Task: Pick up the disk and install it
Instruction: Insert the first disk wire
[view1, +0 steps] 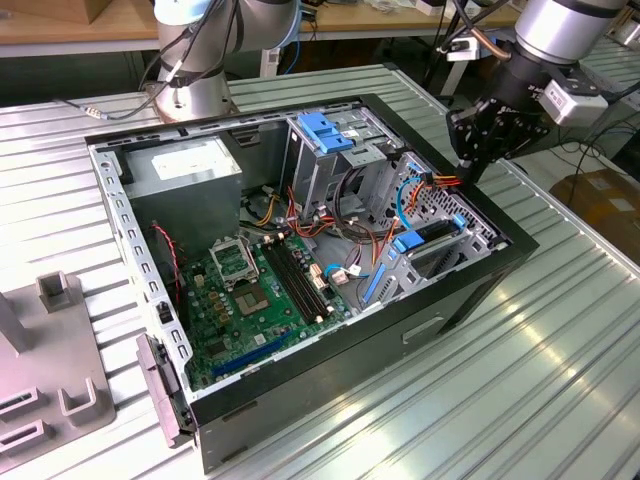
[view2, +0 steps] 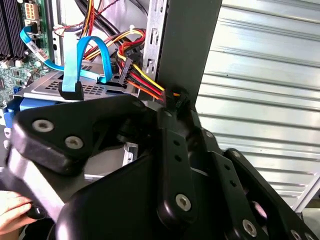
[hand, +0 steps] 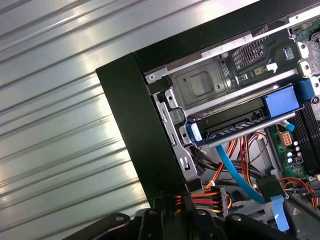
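The disk (view1: 437, 233) lies flat in the drive bay at the near right corner of the open computer case (view1: 330, 350), with its blue side rails showing. In the first wrist view the disk (hand: 230, 124) is a dark slab between blue rails under a grey metal cage plate. My black gripper (view1: 468, 170) hangs over the case's far right corner, a little behind the disk. In the second wrist view my gripper (view2: 172, 112) is closing at the red, yellow and orange wires of a black power plug. In the first wrist view my gripper (hand: 175, 202) sits against the case wall.
A blue data cable (view2: 82, 55) loops over the bay. A blue-handled drive cage (view1: 325, 135) and a grey power supply (view1: 185, 165) stand at the case's back. A hand (view2: 12, 210) shows beside the gripper. A grey fixture (view1: 50, 370) sits at the exterior view's left on the ribbed table (view1: 560, 340).
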